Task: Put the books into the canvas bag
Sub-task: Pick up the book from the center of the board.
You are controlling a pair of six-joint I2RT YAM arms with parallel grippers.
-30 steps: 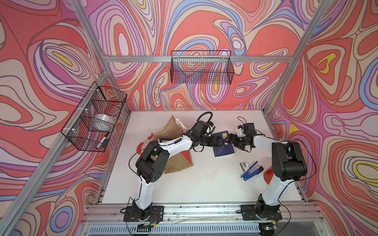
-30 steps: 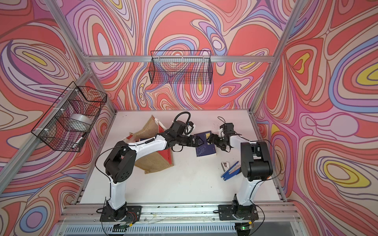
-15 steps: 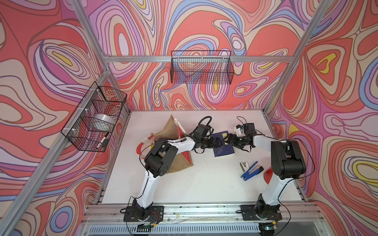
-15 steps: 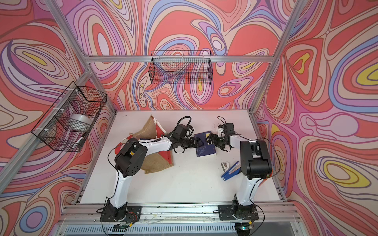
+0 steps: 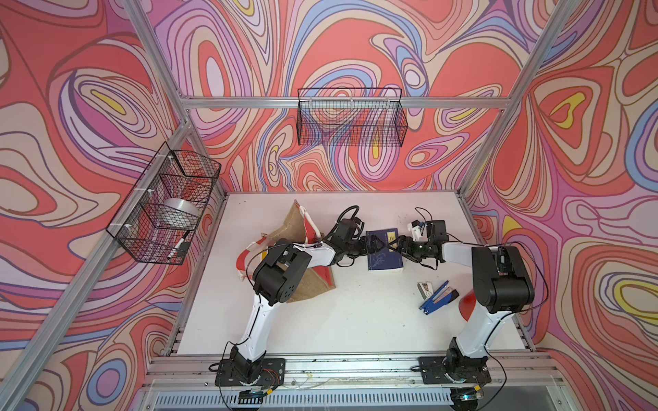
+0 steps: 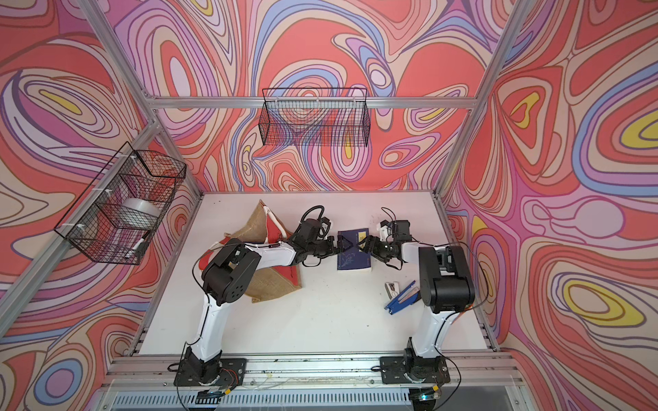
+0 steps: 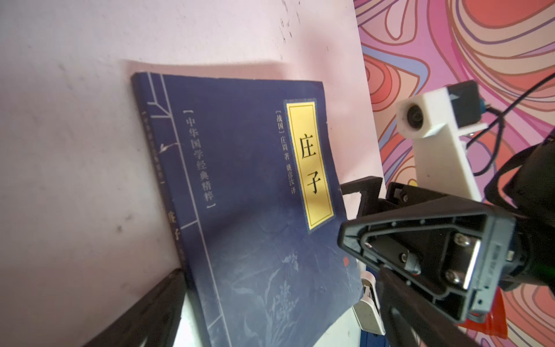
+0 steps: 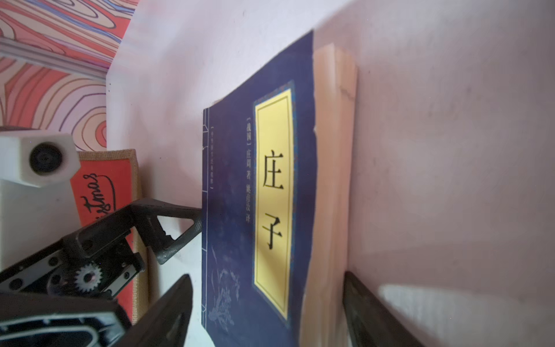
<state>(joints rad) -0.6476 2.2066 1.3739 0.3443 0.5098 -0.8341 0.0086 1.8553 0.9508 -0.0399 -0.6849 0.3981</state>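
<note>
A book lies flat in the middle of the table, topped by a navy cover with a yellow title label [image 7: 309, 162] [image 8: 273, 195]. My left gripper [image 5: 374, 245] [image 6: 346, 245] [image 7: 279, 288] is open at the book's left edge, its fingers straddling it. From the right, my right gripper [image 5: 397, 245] [image 6: 365, 245] [image 8: 267, 288] also straddles the book, with small gaps at both fingers. The canvas bag [image 5: 295, 227] [image 6: 260, 227] [image 8: 102, 186] lies collapsed left of the book, partly under my left arm.
A blue stapler [image 5: 438, 291] and a small white staple box [image 5: 424, 286] lie at the front right, near a red object [image 5: 466, 304] behind my right arm. Black wire baskets hang on the back wall [image 5: 350, 122] and the left wall [image 5: 163, 203].
My left arm's elbow has swung right and its wrist has settled lower, with the gripper staying at the book's left edge. My right gripper's jaws have narrowed a little around the book.
</note>
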